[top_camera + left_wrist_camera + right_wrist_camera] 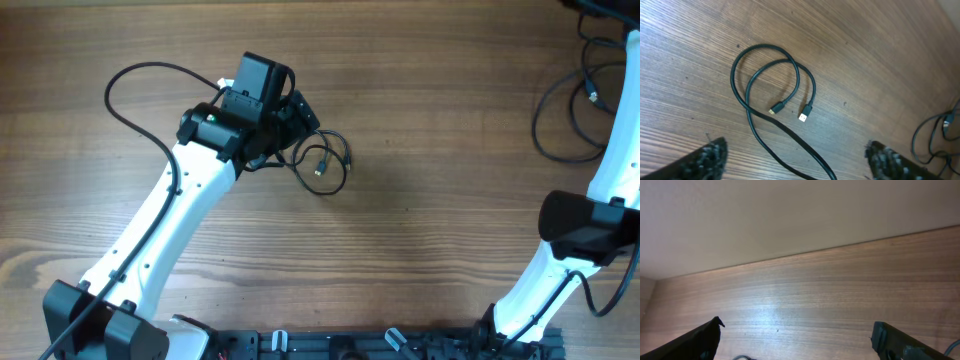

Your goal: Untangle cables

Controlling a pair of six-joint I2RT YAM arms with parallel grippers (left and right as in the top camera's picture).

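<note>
At the left of the table (420, 230), the left gripper (795, 150) hangs above the wood with its jaws wide and nothing between them. The cable (792, 62) lies flat on the table just beyond its fingers (710, 157). In the left wrist view the cable looks like a loose coil rather than a tight knot: two overlapping loops cross at the far side, both plug ends (776, 108) lie close together inside the coil, and two strands trail off toward the near edge. The left gripper has just let go of the cable. Another grasp would go best if the gripper pinches the cord just behind one plug, not on the crossing, lifts it only a little, and draws it outward along the way the loop lies so the coil opens instead of tightening. At the far right lie some other black cords (560, 110), and I cannot tell whether they belong to the job. The right gripper (796, 327) is well apart from the coil, also spread wide and empty, and it could pin a trailing strand.
</note>
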